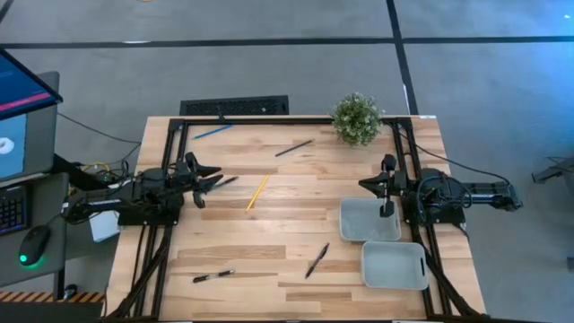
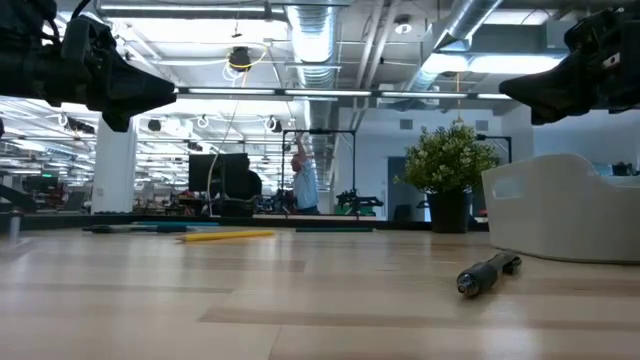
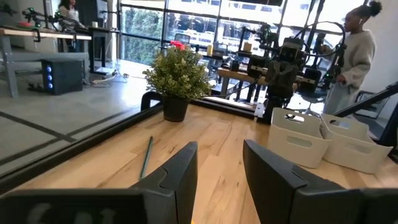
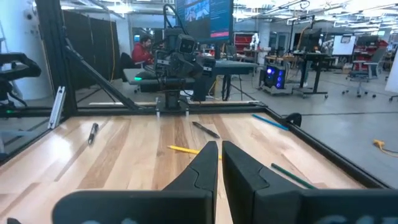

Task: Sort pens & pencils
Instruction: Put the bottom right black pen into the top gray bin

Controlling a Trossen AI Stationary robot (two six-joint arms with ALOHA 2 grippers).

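While nothing has yet gone into either bin, the writing tools lie scattered over the wooden table [image 1: 296,269]. The yellow pencil [image 1: 257,192] rests near the middle, slightly towards the left arm, and the blue pencil [image 1: 213,132] lies at the far left corner, close to the frame. One dark green pencil lies towards the far edge beside the potted plant [image 1: 357,118]. A pen [image 1: 224,182] sits just ahead of the left arm's fingertips. Two more are near the front edge: one pen [image 1: 317,260] just left of the bins, and a last pen [image 1: 213,276] further left.

Two grey bins stand on the right side: the far bin [image 1: 369,221] just beside the right arm, the near bin [image 1: 394,266] towards the front. Both look empty from above.

The left gripper [image 1: 209,179] hovers above the table at the left edge with its fingers spread apart and nothing between them. The right gripper [image 1: 377,184] hangs over the far bin's edge with its fingers nearly closed, holding nothing.

Sorting seems to be at its very start, with the first pick not yet made. The pen right before the left gripper looks the natural first target. Taking it would call for lowering the open fingers astride the thin shaft, square to its length, and closing near its middle so it does not swing.
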